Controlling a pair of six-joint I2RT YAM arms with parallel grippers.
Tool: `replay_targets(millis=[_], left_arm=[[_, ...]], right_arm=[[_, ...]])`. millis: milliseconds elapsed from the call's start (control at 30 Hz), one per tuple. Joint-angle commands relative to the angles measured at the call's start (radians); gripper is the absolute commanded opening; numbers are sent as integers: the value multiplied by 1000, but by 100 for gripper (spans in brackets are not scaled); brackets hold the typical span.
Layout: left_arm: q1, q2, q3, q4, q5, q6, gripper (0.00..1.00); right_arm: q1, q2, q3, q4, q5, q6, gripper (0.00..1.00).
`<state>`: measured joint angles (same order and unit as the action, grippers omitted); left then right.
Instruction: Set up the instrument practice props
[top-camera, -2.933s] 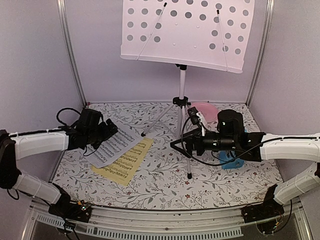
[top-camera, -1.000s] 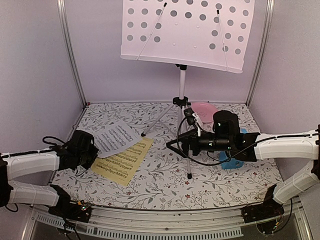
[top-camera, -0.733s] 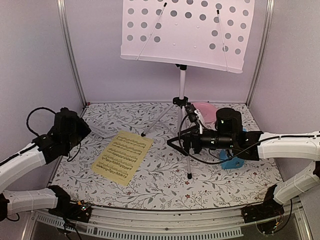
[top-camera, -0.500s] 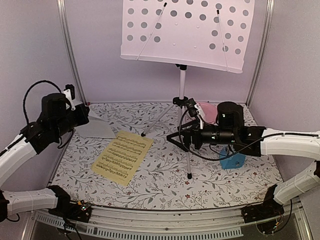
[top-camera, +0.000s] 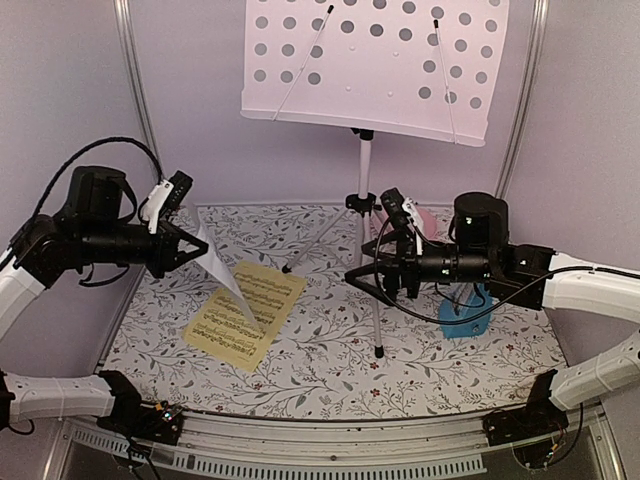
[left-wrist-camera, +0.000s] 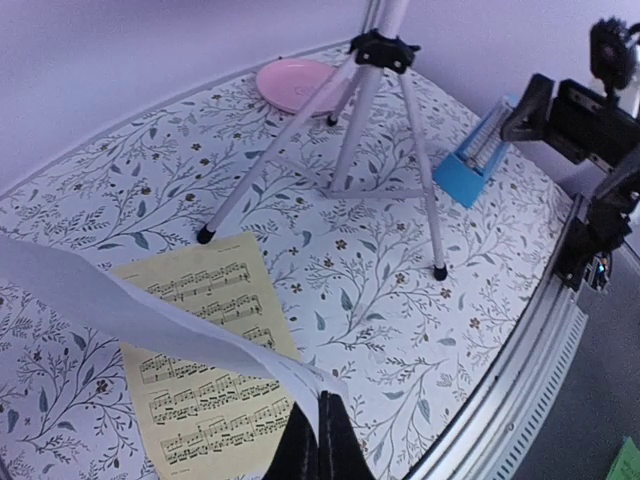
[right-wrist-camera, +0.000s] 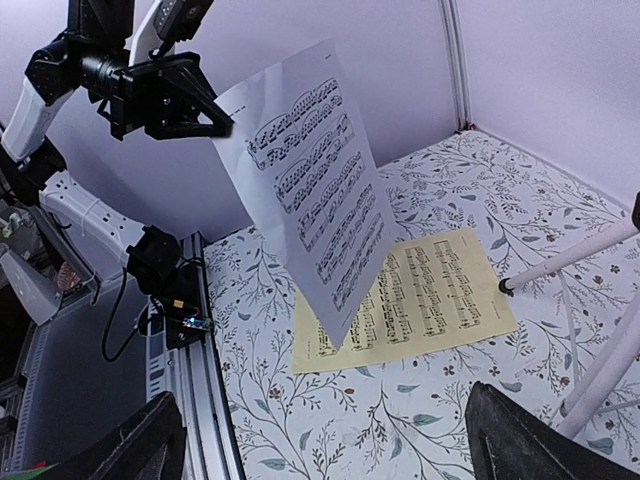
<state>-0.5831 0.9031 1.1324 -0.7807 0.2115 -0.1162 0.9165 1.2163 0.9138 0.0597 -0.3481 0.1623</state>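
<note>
I have the left pincer (top-camera: 188, 247) clamped on one edge of the white sheet (top-camera: 225, 272). The sheet hangs tilted in the air over the left of the bench (top-camera: 320, 370), above the yellow sheet (top-camera: 245, 313), which lies flat. The right pincer (top-camera: 362, 281) is spread apart and grips nothing, close by the near leg of the music stand (top-camera: 366, 170). The blue metronome (top-camera: 465, 318) sits to the right.

flat sheet (top-camera: 245, 315) left of stand (top-camera: 364, 160), metronome (top-camera: 463, 320) right
</note>
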Motion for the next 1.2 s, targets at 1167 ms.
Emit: replay_targets(millis=[1167], left_arm=[[-794,51,161,-172,-7,425,0]], right_arm=[[64,169,13,171,-478,-240,99]])
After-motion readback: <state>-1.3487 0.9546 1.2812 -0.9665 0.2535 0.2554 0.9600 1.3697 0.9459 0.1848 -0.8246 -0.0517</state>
